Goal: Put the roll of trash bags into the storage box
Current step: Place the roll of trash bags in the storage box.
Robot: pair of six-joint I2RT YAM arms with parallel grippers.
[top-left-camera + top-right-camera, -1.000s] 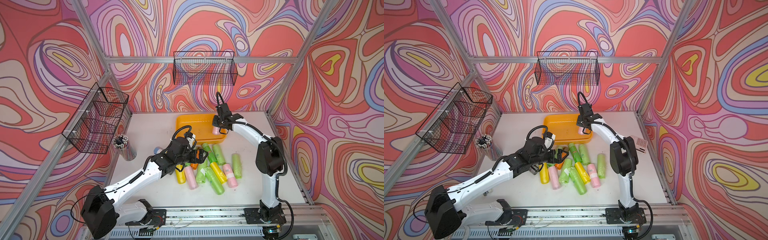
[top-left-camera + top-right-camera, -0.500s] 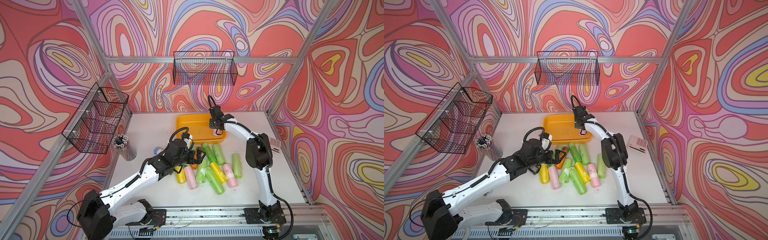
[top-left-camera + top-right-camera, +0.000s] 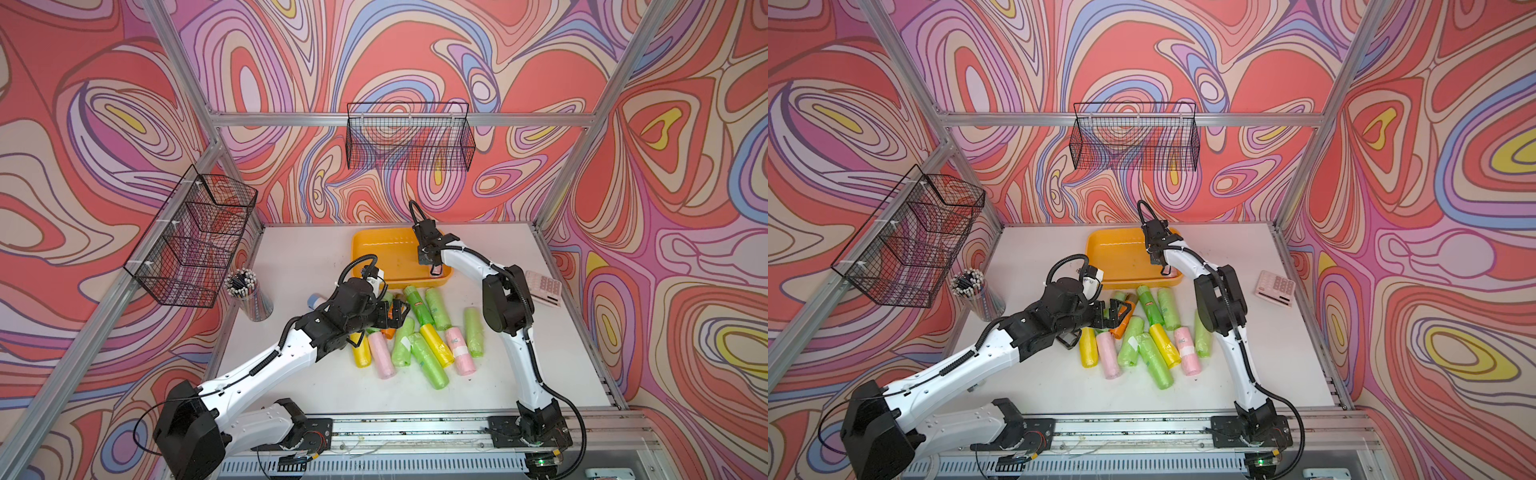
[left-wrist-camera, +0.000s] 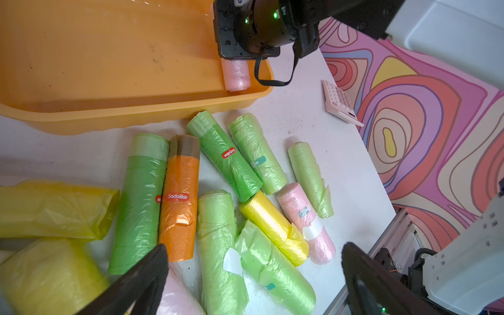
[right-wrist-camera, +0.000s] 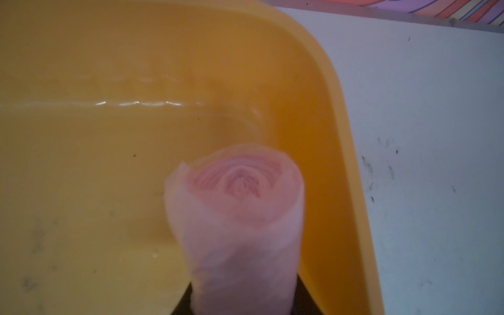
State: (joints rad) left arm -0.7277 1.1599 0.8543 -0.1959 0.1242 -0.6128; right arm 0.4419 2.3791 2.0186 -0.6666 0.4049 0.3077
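Left gripper point(image 4: 253, 246) spread wide over loose rolls point(image 4: 180, 196), hardly shifted. Right gripper point(image 5: 242, 300) pinching pink roll point(image 5: 234, 218), eased slightly inward and down; roll now low in storage box point(image 4: 109, 114) corner. Judged ready for release.

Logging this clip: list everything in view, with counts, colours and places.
storage box: 1, orange-yellow, back of table
held roll: 1, pink, inside box corner
green rolls: 6, table, before box
yellow rolls: at least 2, same heap
pink rolls: 2, same heap
orange roll: 1, same heap
wire baskets: 2, black, on walls
pencil cup: 1, table's left edge
calculator: 1, pink, table's right edge
left arm: jaws open above heap
right arm: jaws shut on held roll
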